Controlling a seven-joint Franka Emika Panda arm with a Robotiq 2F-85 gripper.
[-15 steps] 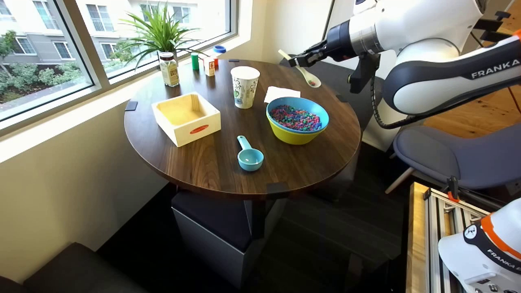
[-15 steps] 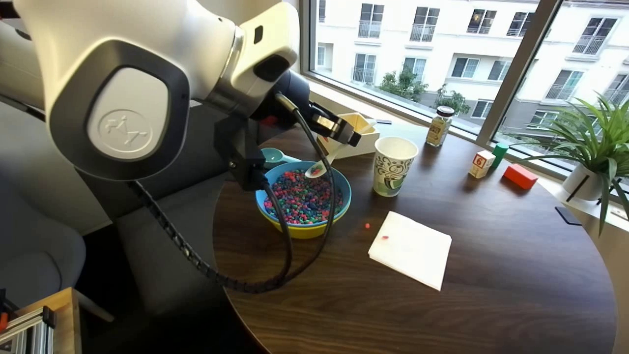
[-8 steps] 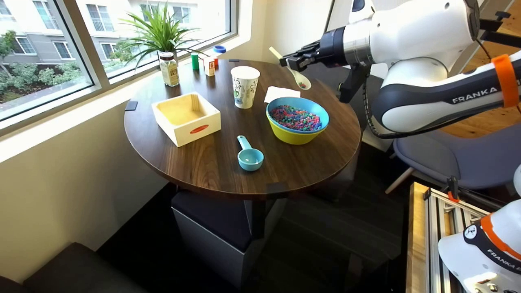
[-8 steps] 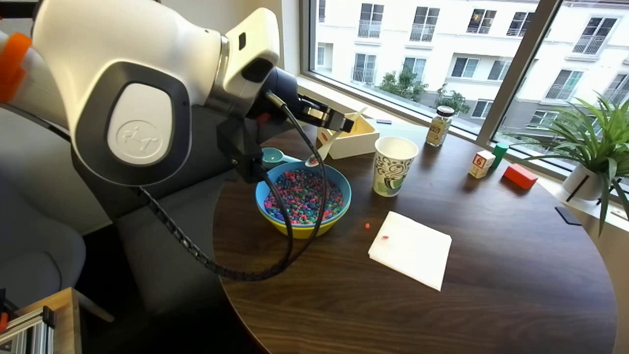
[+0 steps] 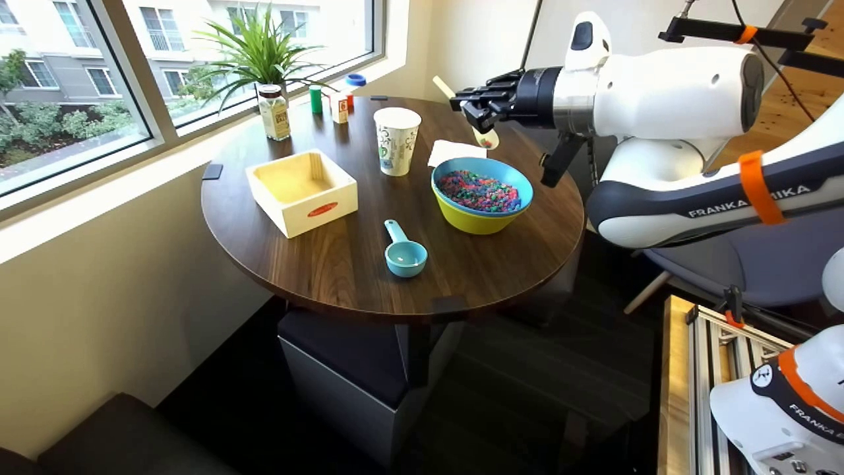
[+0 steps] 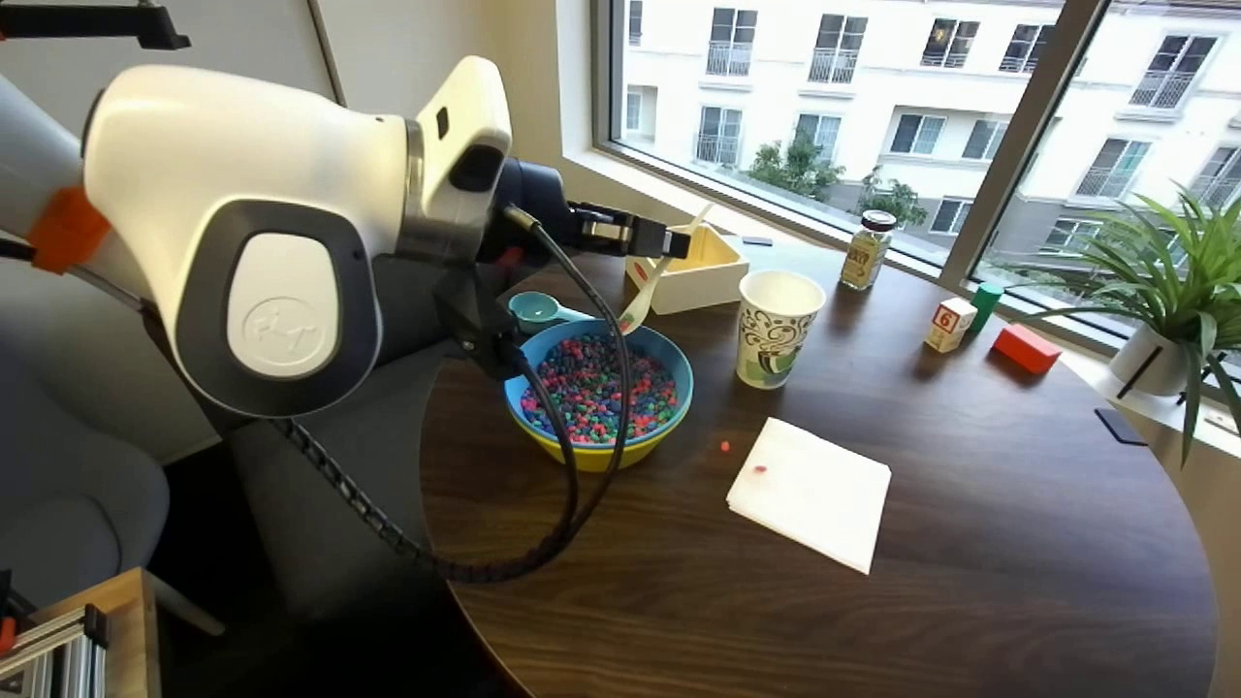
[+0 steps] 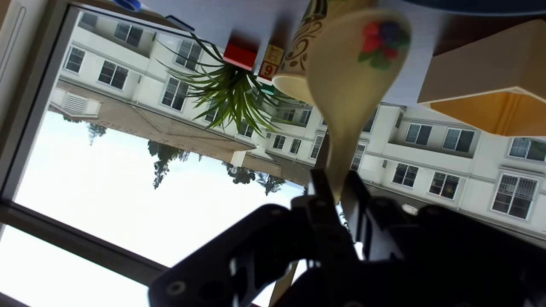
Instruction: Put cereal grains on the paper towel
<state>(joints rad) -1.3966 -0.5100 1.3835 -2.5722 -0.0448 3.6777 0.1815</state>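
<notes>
Cereal grains [image 6: 587, 393] are heaped in the blue bowl [image 5: 504, 171], plus one red bit [image 6: 760, 469] on the paper towel [image 6: 819, 499]. The gripper [image 7: 336, 183] is pinching a spoon [image 7: 341, 81], long axis slanted, handle up, head down; can't tell if its coloured spots [image 7: 371, 38] are grains.

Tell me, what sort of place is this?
Probably a dining or break corner, though home or office I can't tell: a round table stands by a big window, with a chair nearby.
</notes>
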